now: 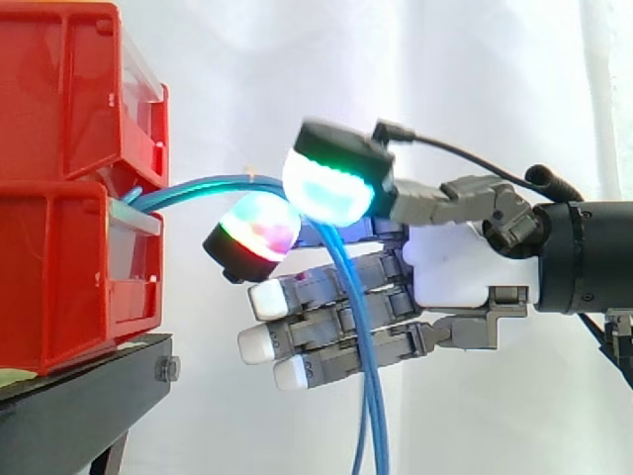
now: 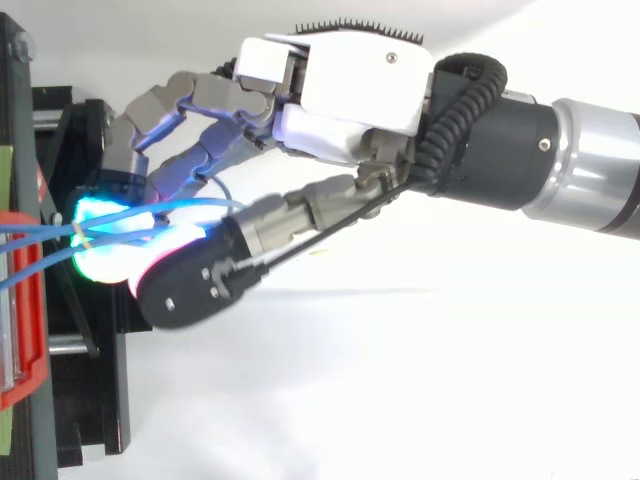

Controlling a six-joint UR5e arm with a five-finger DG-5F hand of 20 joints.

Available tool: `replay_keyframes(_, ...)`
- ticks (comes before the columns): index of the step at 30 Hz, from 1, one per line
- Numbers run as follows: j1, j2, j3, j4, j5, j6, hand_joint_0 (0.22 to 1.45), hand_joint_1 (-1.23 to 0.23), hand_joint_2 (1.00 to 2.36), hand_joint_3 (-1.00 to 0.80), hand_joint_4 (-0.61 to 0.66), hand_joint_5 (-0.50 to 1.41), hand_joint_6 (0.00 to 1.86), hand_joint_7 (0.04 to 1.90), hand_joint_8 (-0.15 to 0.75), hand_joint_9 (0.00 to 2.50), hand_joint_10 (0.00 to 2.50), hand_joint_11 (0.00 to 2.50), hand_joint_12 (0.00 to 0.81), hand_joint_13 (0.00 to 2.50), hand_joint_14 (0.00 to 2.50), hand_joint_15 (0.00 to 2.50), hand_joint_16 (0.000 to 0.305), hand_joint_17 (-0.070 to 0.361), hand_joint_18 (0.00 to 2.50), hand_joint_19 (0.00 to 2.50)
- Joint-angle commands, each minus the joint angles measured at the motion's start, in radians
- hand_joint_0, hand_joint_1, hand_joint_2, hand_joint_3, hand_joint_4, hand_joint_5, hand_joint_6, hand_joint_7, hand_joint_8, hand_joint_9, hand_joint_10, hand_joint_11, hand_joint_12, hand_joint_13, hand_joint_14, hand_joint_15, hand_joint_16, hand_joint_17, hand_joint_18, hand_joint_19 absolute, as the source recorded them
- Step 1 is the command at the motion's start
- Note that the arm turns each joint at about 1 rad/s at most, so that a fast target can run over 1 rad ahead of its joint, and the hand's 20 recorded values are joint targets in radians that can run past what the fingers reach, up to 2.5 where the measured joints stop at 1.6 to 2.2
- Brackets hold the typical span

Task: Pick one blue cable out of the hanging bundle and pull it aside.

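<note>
White curtain [image 1: 495, 79] behind; just beside the red bins [image 1: 69, 198] my robot hand [image 1: 460, 262] pinches a blue cable [image 1: 213, 186] between two pads [image 1: 331, 188], though bundle [image 1: 371, 396] strands draped over its other fingers could drag along.

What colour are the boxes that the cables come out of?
Red. The stacked bins show best in the side view, with blue cables coming out.

Glossy red plastic bins [image 1: 59, 287], smooth blue cables [image 1: 368, 396], matt black stand [image 1: 79, 386], white-and-grey plastic robot hand [image 1: 460, 262].
</note>
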Motion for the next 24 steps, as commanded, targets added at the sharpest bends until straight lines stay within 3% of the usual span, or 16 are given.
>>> replay_keyframes(1,-0.004,0.000,0.002,0.000,-0.010,-0.001,0.73,-0.88,1.00,-0.50,0.02,-0.17,0.95,0.70,0.236,0.80,0.02,0.53,0.287,0.62,0.02,0.36,0.042,0.095,0.52,0.32)
replay_keyframes(6,-0.007,0.000,0.012,-0.003,-0.033,-0.024,0.68,-0.86,1.00,-0.50,0.06,-0.16,0.94,0.72,0.238,0.83,0.02,0.53,0.285,0.63,0.02,0.37,0.041,0.093,0.53,0.34)
replay_keyframes(11,-0.013,0.000,0.016,-0.004,-0.044,-0.035,0.51,-0.65,1.00,-0.50,0.12,-0.15,0.91,0.72,0.270,0.88,0.02,0.52,0.313,0.67,0.02,0.39,0.047,0.106,0.56,0.38)
replay_keyframes(15,-0.013,0.000,0.016,-0.004,-0.044,-0.035,0.51,-0.51,1.00,-0.50,0.12,-0.15,0.90,0.75,0.279,0.91,0.02,0.51,0.320,0.69,0.02,0.40,0.048,0.109,0.56,0.40)
replay_keyframes(17,-0.013,0.000,0.016,-0.004,-0.044,-0.035,0.57,-0.43,1.00,-0.50,0.09,-0.14,0.89,0.81,0.267,0.95,0.02,0.53,0.303,0.70,0.02,0.41,0.046,0.103,0.54,0.43)
replay_keyframes(24,-0.013,0.000,0.017,-0.004,-0.044,-0.035,0.61,-0.67,1.02,-0.15,0.06,-0.15,0.92,0.82,0.279,0.92,0.02,0.56,0.310,0.72,0.02,0.41,0.047,0.106,0.58,0.42)
